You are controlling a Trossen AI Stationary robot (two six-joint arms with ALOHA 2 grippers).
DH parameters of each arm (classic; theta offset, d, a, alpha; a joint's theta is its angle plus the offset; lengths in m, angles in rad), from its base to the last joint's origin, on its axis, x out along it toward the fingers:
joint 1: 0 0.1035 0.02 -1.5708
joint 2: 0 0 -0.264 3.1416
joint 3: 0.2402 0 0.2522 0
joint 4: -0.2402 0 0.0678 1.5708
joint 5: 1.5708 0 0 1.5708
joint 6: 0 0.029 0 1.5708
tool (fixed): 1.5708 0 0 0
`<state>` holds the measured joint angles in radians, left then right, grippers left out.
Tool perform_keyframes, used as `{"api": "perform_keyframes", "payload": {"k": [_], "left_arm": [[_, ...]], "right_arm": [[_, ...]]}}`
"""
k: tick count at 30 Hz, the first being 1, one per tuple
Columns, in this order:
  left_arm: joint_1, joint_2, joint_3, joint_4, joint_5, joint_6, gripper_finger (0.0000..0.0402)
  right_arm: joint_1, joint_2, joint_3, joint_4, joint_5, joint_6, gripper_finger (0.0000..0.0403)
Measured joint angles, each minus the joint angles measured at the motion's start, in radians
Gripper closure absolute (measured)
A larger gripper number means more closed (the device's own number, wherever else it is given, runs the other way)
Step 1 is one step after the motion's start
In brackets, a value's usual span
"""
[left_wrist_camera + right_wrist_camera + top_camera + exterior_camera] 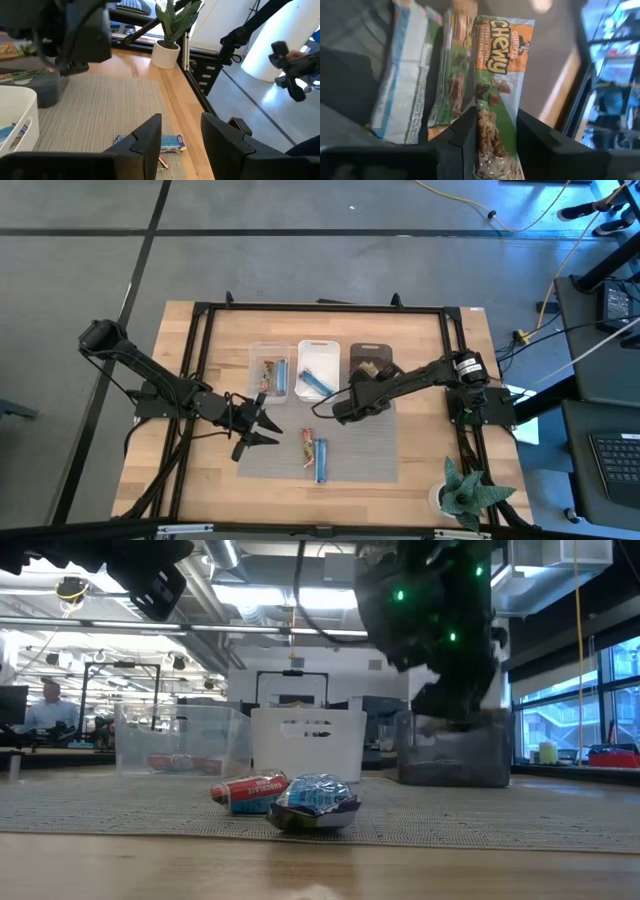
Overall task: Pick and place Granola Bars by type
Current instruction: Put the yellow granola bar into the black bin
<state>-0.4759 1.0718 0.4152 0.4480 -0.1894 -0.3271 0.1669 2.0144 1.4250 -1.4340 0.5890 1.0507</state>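
Right claw (495, 132) clenched on a Chewy bar (495, 90), long axis running straight out between its fingers, directly above the dark bin (372, 360); left claw (262, 427) released, nearer the mat's loose bars (314, 452).

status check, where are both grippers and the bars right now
Right gripper shut on Chewy bar, over dark bin. Left gripper open, empty, at mat's left edge. Two bars left on mat. Nothing in the way.
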Motion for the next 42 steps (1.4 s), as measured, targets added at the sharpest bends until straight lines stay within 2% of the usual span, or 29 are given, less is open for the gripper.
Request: {"api": "perform_keyframes", "payload": {"k": [8,14,34,42], "left_arm": [[0.000,0.000,0.000,-0.003,-0.012,-0.001,0.0270],[0.000,0.000,0.000,-0.003,-0.030,-0.003,0.0270],[0.000,0.000,0.000,-0.003,-0.030,-0.010,0.0270],[0.000,0.000,0.000,-0.002,-0.030,-0.027,0.0270]], "right_arm": [[-0.006,-0.002,-0.024,0.075,-0.033,-0.022,0.0283],[-0.008,-0.002,0.005,0.085,-0.022,-0.137,0.0282],[-0.008,-0.002,0.005,0.120,-0.021,-0.121,0.0282],[-0.012,-0.081,0.005,0.191,-0.041,-0.188,0.0282]]}}
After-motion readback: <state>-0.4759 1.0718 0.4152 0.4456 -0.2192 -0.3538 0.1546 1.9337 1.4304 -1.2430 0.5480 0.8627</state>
